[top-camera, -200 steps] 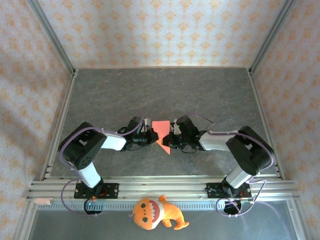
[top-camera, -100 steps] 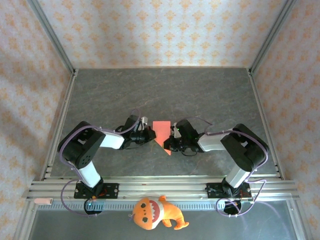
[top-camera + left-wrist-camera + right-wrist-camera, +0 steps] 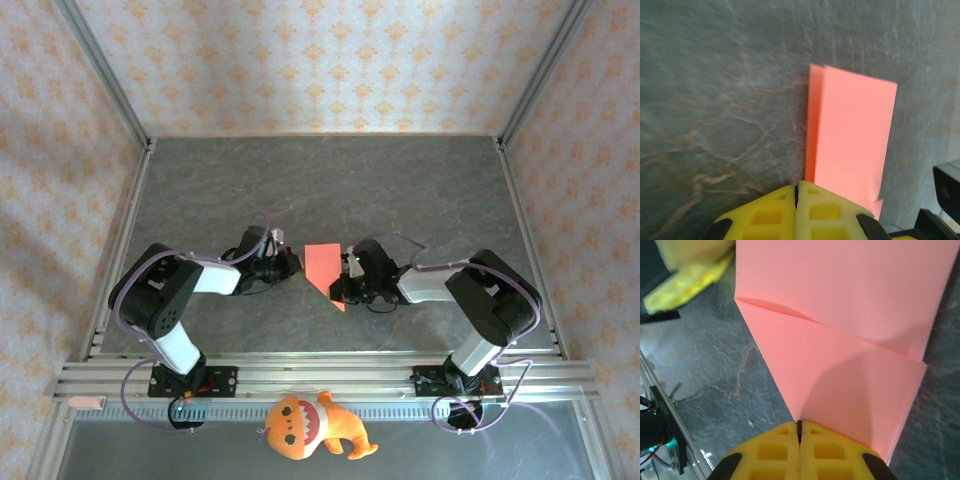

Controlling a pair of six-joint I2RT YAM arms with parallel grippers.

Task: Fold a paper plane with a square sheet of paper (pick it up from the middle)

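Item: square sheet of paper (image 3: 321, 266), partly folded, diagonal crease, flat on surface (image 3: 400, 190) btwn claws. Status: left claw (image 3: 797, 189), right claw (image 3: 799, 427) both pressed together, tips at its edges. Step, prob.: mid-fold, creasing. Next you'd need accurate flap alignment

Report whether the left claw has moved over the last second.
Yes. The shut left claw has drawn back slightly leftward, toward the table's left rail, off the left edge of the square sheet of paper that it overlapped before.
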